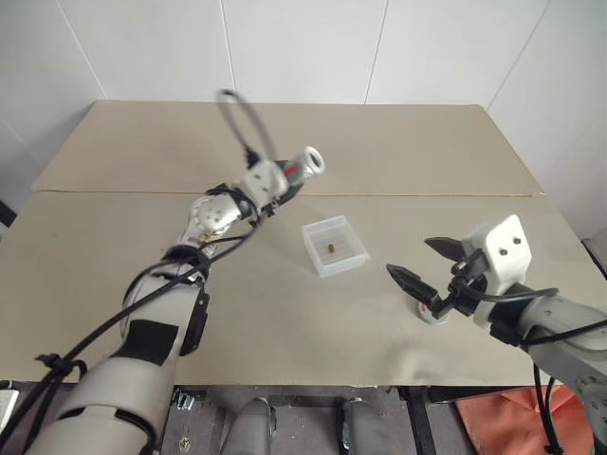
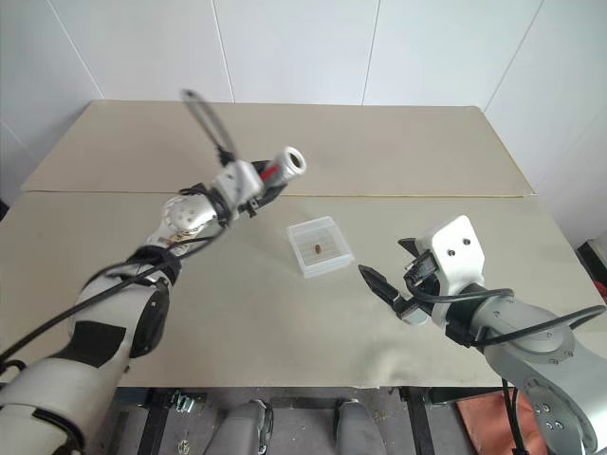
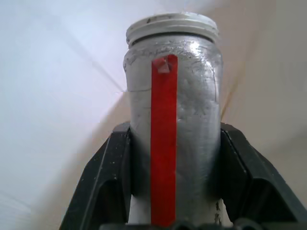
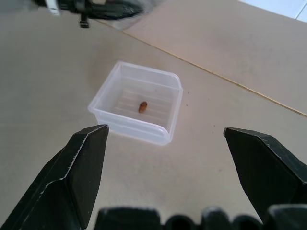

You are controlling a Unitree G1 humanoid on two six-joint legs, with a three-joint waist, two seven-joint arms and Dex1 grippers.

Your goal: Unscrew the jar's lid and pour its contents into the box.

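Silvery cylindrical jar with red stripe [image 3: 172,129], lidless, clamped in left gripper [image 1: 275,190], pointing toward two o'clock. Translucent square plastic box [image 1: 334,245] holds tiny brown lump [image 4: 143,106]. Right gripper [image 1: 422,261], spread and empty, at box's four o'clock; grey lid [image 1: 432,313] beneath it.

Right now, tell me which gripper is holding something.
The left gripper: shut on the jar. The right gripper is open and empty.

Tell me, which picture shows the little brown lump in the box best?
The right wrist view: the brown lump lies big and clear on the ribbed bottom of the box. Both eye views show it as a tiny dark speck inside the box.
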